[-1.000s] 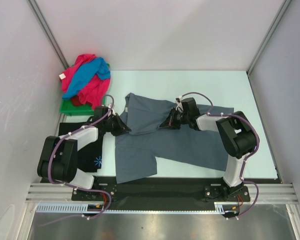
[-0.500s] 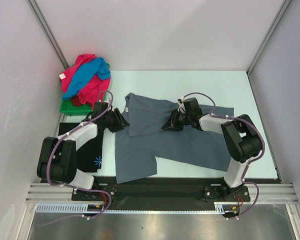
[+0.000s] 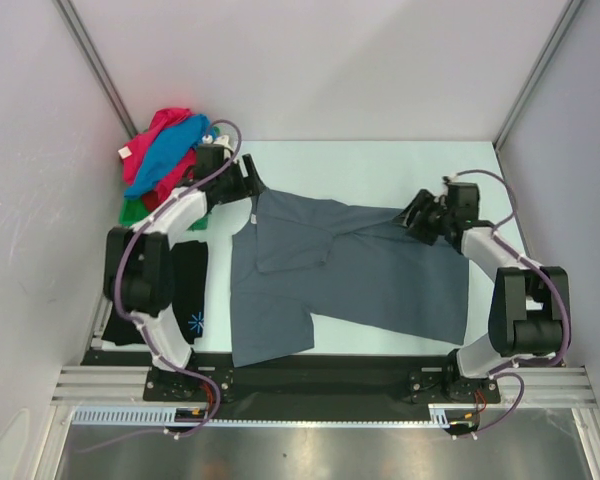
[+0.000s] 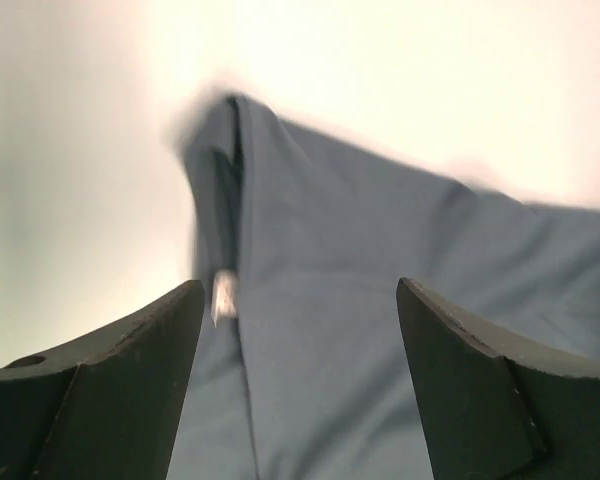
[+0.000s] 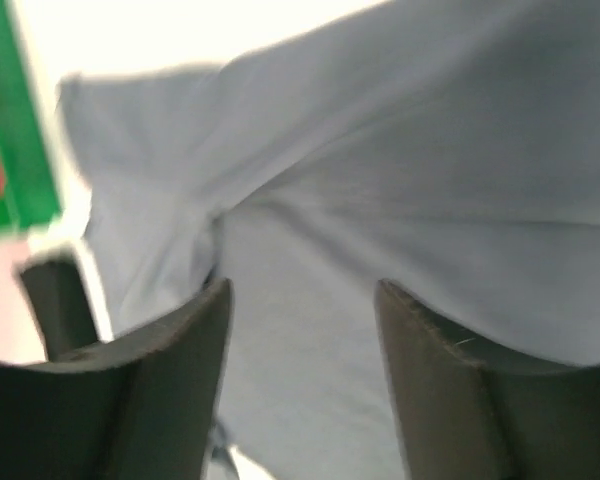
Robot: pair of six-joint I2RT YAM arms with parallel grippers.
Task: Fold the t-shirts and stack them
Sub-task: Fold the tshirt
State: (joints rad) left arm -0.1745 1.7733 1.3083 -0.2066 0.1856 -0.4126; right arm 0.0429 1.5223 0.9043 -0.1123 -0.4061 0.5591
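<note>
Several shirts show in the overhead view. At the upper left, a pink t-shirt [image 3: 160,128] and a blue t-shirt [image 3: 176,152] lie heaped together on the green tray [image 3: 132,212]. The heap buries most of the tray, and how many garments it holds cannot be told. Below it, along the left edge, the black t-shirt [image 3: 187,285] lies flat on the table [image 3: 380,165]. The left arm crosses part of it, and its small blue-white print [image 3: 195,322] shows near the bottom.

The grey t-shirt [image 3: 360,280] lies spread across the middle of the table, with a flap folded over at its upper left. The left fingers [image 3: 248,188] sit just beside that upper left corner. From overhead they are too small and dark to tell their spread. The left wrist view, though blurred, shows both fingers [image 4: 110,390] standing wide apart and gripping nothing. The grey cloth [image 4: 360,300] lies below the gap, and a small white tag [image 4: 223,297] shows near the left-hand finger.

At the right, the right fingers [image 3: 420,213] are moving above the shirt's upper edge, short of its upper right corner. The right wrist view is also blurred. It shows those fingers [image 5: 450,390] parted and empty over rumpled grey cloth [image 5: 400,170]. At its left edge there is a strip of the green tray [image 5: 25,150] and a sliver of pink. A dark shape at its lower left is too smeared to identify.
</note>
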